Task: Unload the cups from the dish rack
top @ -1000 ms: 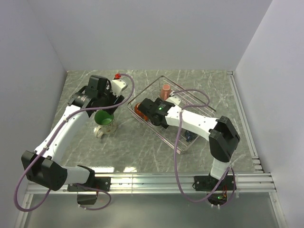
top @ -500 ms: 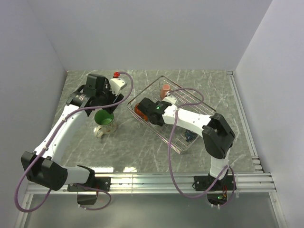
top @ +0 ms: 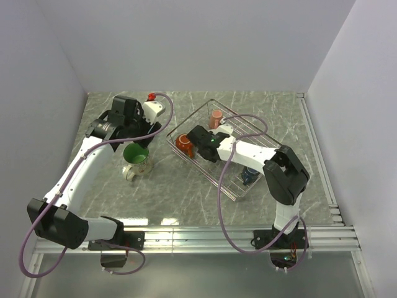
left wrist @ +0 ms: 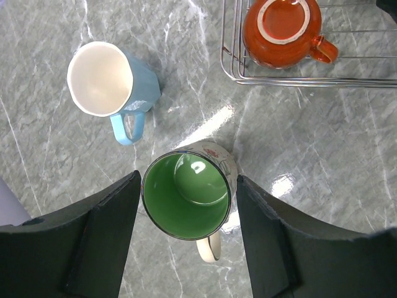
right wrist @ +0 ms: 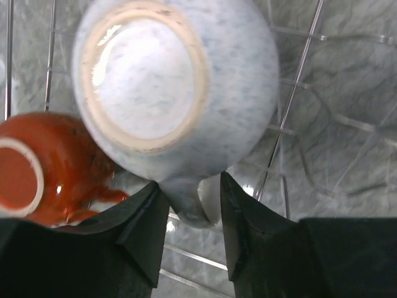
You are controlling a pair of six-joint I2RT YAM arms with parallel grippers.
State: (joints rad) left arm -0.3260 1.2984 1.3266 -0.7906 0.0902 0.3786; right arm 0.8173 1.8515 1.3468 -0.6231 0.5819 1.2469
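Note:
The wire dish rack [top: 260,138] sits right of centre. In it are an upside-down orange-red mug [top: 183,143], a small pinkish-orange mug [top: 216,117] and a dark blue mug [top: 248,176]. My right gripper [top: 197,138] is low in the rack. In the right wrist view its open jaws [right wrist: 191,186] straddle the handle of an upside-down white mug [right wrist: 173,87], with the orange-red mug [right wrist: 37,167] beside it. My left gripper [left wrist: 188,186] is open above the cream floral mug [left wrist: 186,195], which stands upright on the table [top: 136,156]. A light blue mug [left wrist: 108,81] stands near it. The olive-grey mug is out of view.
The rack's near-left corner [left wrist: 291,79] lies close to the two mugs on the table. White walls close in the table on three sides. Purple cables loop over both arms, and a rail [top: 205,236] runs along the near edge.
My right gripper has moved down in the rack over the white mug, uncovering the orange-red mug. My left gripper has risen slightly above the floral mug.

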